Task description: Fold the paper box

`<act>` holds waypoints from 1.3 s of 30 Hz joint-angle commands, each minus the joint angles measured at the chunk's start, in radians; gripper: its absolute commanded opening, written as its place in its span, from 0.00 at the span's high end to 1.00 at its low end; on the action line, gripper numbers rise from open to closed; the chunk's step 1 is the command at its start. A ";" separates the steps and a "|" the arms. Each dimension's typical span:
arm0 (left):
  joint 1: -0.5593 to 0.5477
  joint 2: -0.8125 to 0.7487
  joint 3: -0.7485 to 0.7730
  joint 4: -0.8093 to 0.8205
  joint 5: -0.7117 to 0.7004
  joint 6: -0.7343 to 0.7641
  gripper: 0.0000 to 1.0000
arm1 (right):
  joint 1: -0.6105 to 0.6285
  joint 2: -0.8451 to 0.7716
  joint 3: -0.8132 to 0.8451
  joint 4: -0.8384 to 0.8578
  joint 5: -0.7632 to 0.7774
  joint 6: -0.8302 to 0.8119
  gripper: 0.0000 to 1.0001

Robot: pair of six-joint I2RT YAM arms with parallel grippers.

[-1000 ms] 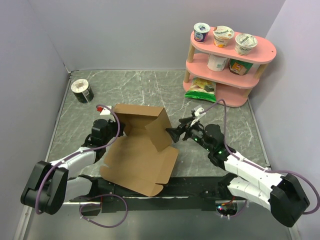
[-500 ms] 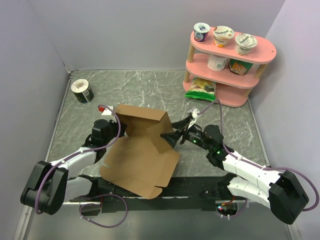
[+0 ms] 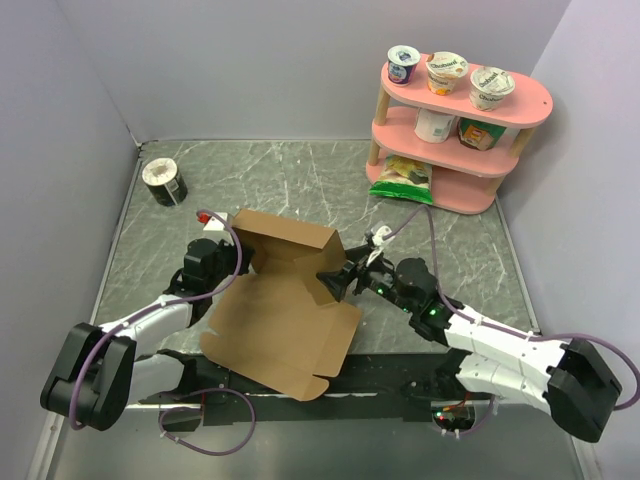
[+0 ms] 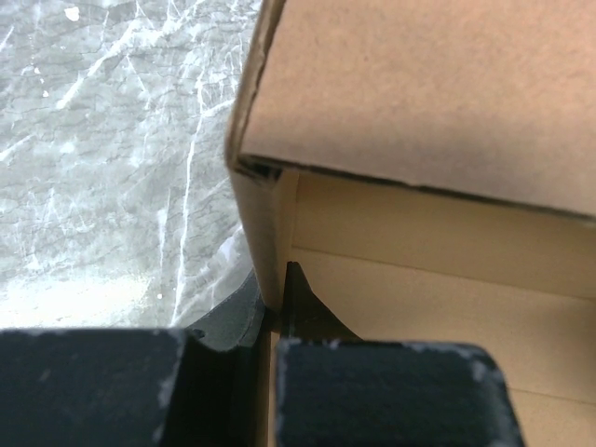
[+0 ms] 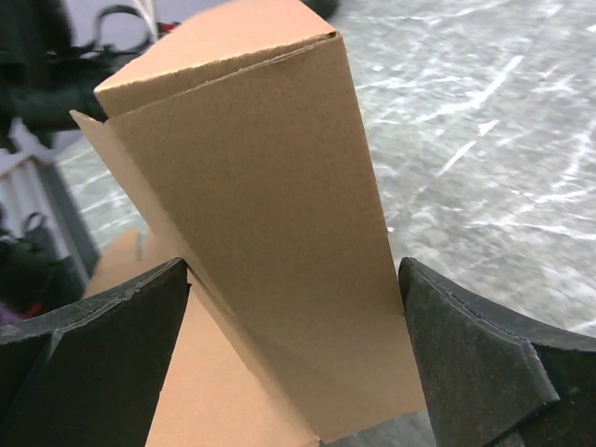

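Observation:
The paper box is brown cardboard, half folded, lying in the middle of the table with its back wall raised. My left gripper is shut on the box's left wall. In the left wrist view its fingertips pinch that thin upright wall just below the corner. My right gripper is open at the box's right side. In the right wrist view the raised right flap stands between its wide-apart fingers, nearly filling the gap.
A pink three-tier shelf with yogurt cups and cartons stands at the back right, with a snack bag on its bottom tier. A small dark tin lies at the back left. Grey walls close in on both sides.
My right gripper has moved left up to the box, and the right flap has swung inward and stands steeper. The left arm has kept its grip and place.

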 commanded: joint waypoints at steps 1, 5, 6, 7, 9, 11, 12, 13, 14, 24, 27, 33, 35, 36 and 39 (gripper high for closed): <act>-0.017 -0.031 -0.001 0.094 0.042 -0.026 0.99 | 0.070 0.048 0.054 0.006 0.243 -0.034 0.00; -0.017 -0.027 -0.001 0.097 0.052 -0.022 0.99 | 0.113 0.089 0.068 0.032 0.419 -0.048 0.01; -0.017 -0.026 0.002 0.095 0.054 -0.019 0.99 | 0.125 0.106 0.072 0.033 0.455 -0.053 0.01; -0.017 -0.024 0.002 0.092 0.052 -0.014 0.99 | 0.127 0.114 0.076 0.043 0.475 -0.057 0.00; -0.019 -0.021 0.004 0.083 0.048 0.000 0.99 | 0.134 0.141 0.080 0.044 0.533 -0.063 0.01; -0.022 -0.021 0.005 0.074 0.028 0.015 0.99 | 0.135 0.175 0.095 0.024 0.584 -0.034 0.01; -0.028 -0.024 0.004 0.072 0.016 0.020 0.99 | 0.136 0.187 0.097 0.023 0.640 -0.024 0.01; -0.034 -0.027 0.004 0.071 0.002 0.024 0.99 | 0.136 0.201 0.103 0.020 0.668 -0.011 0.01; -0.043 -0.029 0.005 0.066 -0.032 0.036 0.99 | 0.136 0.227 0.105 0.020 0.693 0.013 0.01; -0.108 -0.012 0.015 0.046 -0.185 0.024 0.99 | 0.135 0.319 0.109 -0.006 0.905 0.125 0.14; -0.111 -0.015 0.012 0.046 -0.196 0.020 0.99 | 0.131 0.322 0.086 0.001 0.918 0.128 0.28; -0.126 -0.004 0.013 0.077 -0.133 0.049 0.99 | 0.081 0.339 0.014 0.177 0.784 0.026 0.36; -0.138 -0.001 0.015 0.083 -0.118 0.066 0.99 | 0.062 0.347 0.011 0.213 0.729 0.000 0.36; -0.149 0.005 0.018 0.082 -0.116 0.070 0.99 | 0.055 0.348 0.014 0.214 0.713 -0.005 0.36; -0.161 0.020 0.025 0.083 -0.098 0.087 0.99 | 0.023 0.350 0.000 0.288 0.615 -0.060 0.30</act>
